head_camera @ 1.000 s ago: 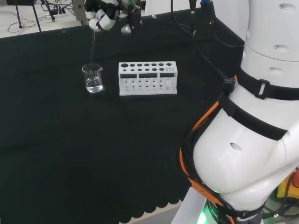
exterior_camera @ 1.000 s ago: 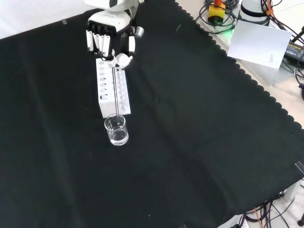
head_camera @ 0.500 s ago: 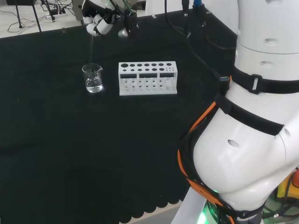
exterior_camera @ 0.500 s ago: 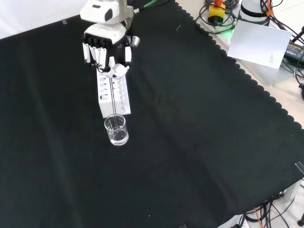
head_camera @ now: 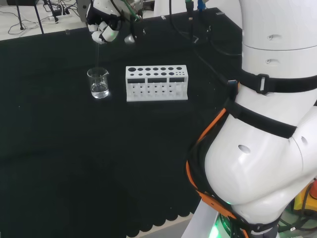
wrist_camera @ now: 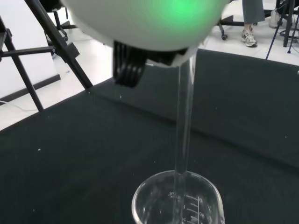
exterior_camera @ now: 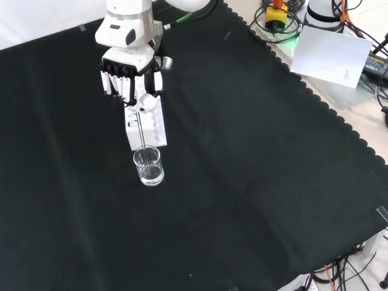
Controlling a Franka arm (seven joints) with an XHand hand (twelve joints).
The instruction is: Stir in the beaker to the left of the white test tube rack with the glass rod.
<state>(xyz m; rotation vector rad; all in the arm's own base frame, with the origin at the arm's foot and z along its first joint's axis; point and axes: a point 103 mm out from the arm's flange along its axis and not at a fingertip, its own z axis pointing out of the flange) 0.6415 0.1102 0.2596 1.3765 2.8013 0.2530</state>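
Beaker bears graduation marks; none legible.

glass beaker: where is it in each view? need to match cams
Head view: the clear glass beaker stands left of the white test tube rack, under the robot hand.
Front view: it stands just below the rack's near end.
Wrist view: close below, with the glass rod running down into it.
Shared landmark: the rack.

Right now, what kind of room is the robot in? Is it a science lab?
It looks like a robot lab set up for chemistry practice. The hand dips a glass rod into a glass beaker beside a white test tube rack, on a bench covered in black cloth.
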